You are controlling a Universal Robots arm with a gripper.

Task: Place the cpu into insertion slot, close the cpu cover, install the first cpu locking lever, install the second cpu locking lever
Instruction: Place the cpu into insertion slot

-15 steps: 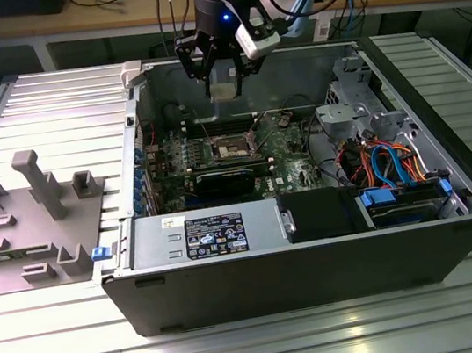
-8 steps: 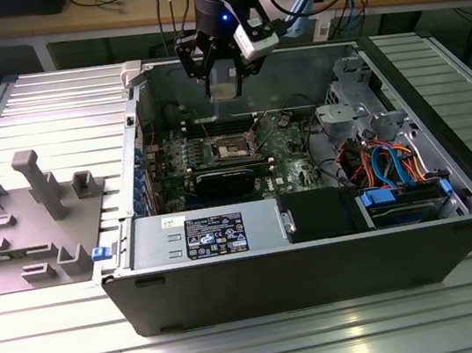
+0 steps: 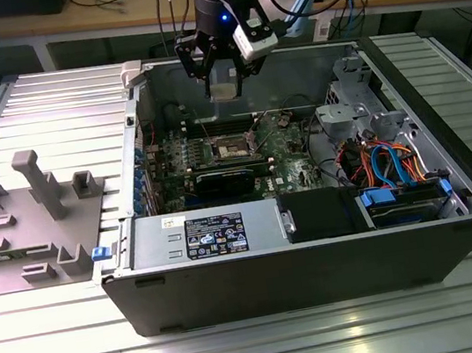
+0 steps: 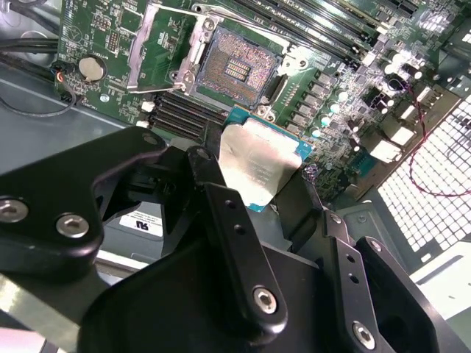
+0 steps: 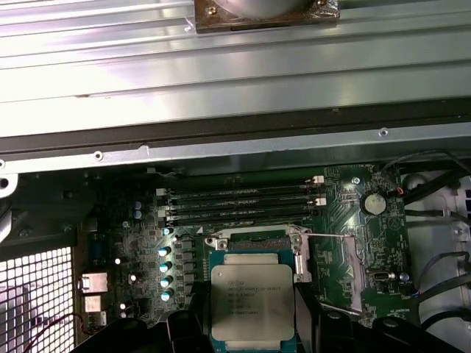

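Gripper (image 3: 222, 76): clamped on the cpu (image 4: 259, 165), edge to edge.
Cpu position: in the air over the board, apart from the open insertion slot (image 4: 234, 68).
Risk: a tilted or offset landing may bend the slot's contacts.

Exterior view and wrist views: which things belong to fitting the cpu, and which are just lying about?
Job: cpu, held in the gripper; insertion slot, empty; cpu cover, open.
Lying about: graphics card; grey fixture tray; power supply; blue cables.
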